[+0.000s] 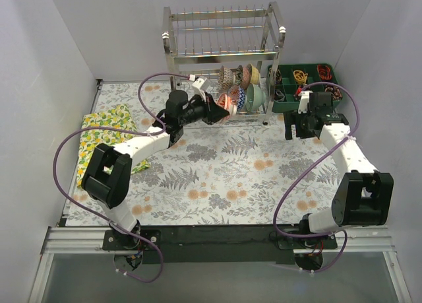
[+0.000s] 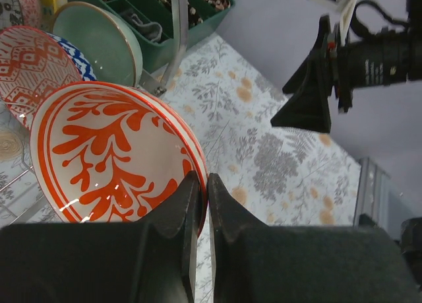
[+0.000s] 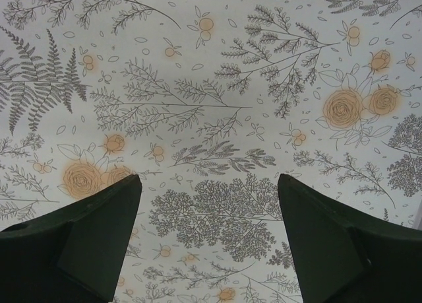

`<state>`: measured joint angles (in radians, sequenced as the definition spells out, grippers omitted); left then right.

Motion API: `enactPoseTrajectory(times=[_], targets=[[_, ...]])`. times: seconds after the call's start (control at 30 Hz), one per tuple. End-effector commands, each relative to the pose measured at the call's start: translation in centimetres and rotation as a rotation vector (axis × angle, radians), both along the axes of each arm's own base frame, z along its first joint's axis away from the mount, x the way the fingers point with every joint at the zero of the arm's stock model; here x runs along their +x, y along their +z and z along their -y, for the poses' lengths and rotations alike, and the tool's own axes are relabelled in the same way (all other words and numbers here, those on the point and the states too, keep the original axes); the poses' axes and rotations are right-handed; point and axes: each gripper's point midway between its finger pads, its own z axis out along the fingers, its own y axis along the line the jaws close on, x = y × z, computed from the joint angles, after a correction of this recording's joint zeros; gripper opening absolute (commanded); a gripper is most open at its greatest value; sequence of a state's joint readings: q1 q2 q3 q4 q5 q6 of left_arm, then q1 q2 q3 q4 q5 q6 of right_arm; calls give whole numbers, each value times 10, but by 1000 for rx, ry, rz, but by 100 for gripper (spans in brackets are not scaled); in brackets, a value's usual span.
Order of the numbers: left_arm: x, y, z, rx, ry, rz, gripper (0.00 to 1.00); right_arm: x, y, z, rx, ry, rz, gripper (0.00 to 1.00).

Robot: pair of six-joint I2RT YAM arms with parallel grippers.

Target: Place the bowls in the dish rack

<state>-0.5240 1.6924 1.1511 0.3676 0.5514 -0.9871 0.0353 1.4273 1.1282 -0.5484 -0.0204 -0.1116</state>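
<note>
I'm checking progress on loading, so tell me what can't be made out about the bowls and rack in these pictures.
Left wrist view: dish rack prongs under the orange-red bowl, hidden by the bowl.
Top view: whether that bowl is seated in the rack; the left jaws partly cover it.
Top view: the count of racked bowls; overlapping, too small.
Right wrist view: only tablecloth; rack outside the frame.

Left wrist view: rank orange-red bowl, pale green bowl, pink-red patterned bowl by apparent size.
1. orange-red bowl, nearest the camera, which inflates it.
2-3. pale green bowl and pink-red patterned bowl: look alike, the latter partly hidden; not ranked.
</note>
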Motion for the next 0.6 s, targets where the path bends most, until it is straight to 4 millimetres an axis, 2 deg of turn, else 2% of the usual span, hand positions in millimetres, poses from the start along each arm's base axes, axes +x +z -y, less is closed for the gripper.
enactPoseTrajectory(times=[0.0,0.13,0.33,0.5,0.57], targets=[[16,65,0,-284,81,-25,0,-3,3,4,-43,-4,-33,93],[26,64,-1,-393,119,-121,0,-7,-4,3,-69,11,-62,92],[53,44,-4,-469,182,-228,0,-6,-13,0,-110,43,-96,92],[79,33,-8,-486,213,-250,0,-5,-21,-14,-122,84,-115,92],[89,23,-11,-485,228,-260,0,-3,-22,-23,-127,109,-111,92]])
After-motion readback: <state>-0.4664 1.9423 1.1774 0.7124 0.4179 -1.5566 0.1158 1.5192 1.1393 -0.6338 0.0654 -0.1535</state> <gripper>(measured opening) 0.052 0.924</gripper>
